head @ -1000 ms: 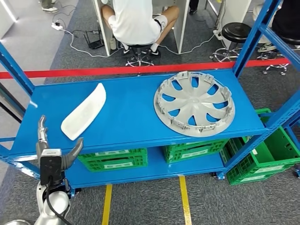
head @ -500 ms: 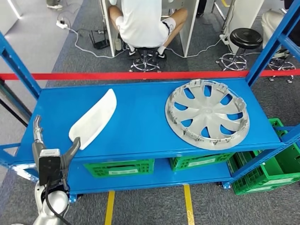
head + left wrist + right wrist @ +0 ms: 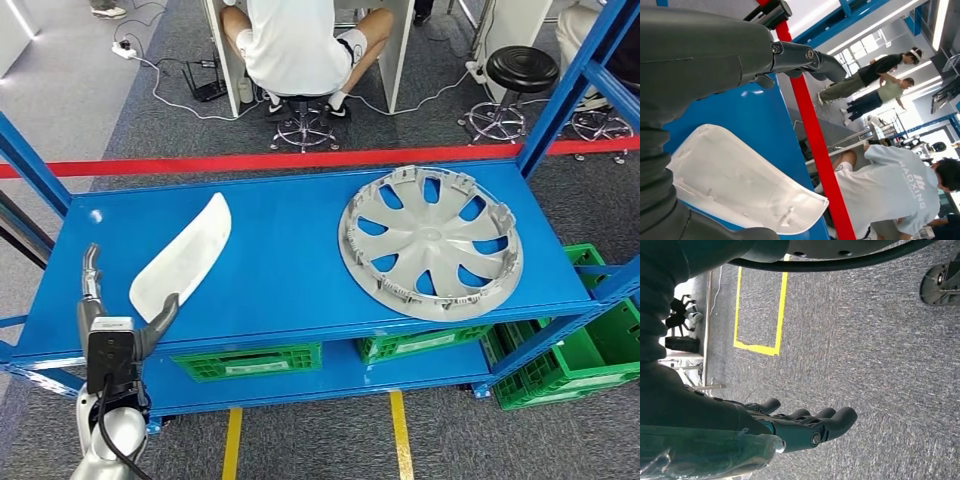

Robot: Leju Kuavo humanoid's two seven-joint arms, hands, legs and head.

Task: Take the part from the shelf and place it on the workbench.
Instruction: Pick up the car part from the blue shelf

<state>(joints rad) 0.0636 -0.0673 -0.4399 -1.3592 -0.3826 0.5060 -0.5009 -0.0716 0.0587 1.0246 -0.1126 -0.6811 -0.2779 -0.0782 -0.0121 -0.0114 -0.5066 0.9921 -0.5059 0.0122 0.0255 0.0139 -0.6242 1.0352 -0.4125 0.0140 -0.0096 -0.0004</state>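
Head view: a smooth blue metal shelf [image 3: 287, 260] carries a long, curved white plastic part [image 3: 181, 258] toward its left end, lying flat and slanting from the front edge inward; a round silver hubcap [image 3: 430, 240] with spoked cut-outs lies flat toward the right end; the left hand [image 3: 113, 310] sits at the front-left edge, thumb and fingers spread, holding nothing, its thumb tip just beside the part's near end; green slotted crates [image 3: 241, 360] stand on the lower tier. Left wrist view: the part's glossy, gently bowed surface lies between the spread dark fingers [image 3: 806, 55] and thumb, untouched. Right wrist view: the right hand [image 3: 798, 427] hangs over speckled grey carpet [image 3: 874, 355] with yellow floor tape [image 3: 779, 305], fingers extended and empty.
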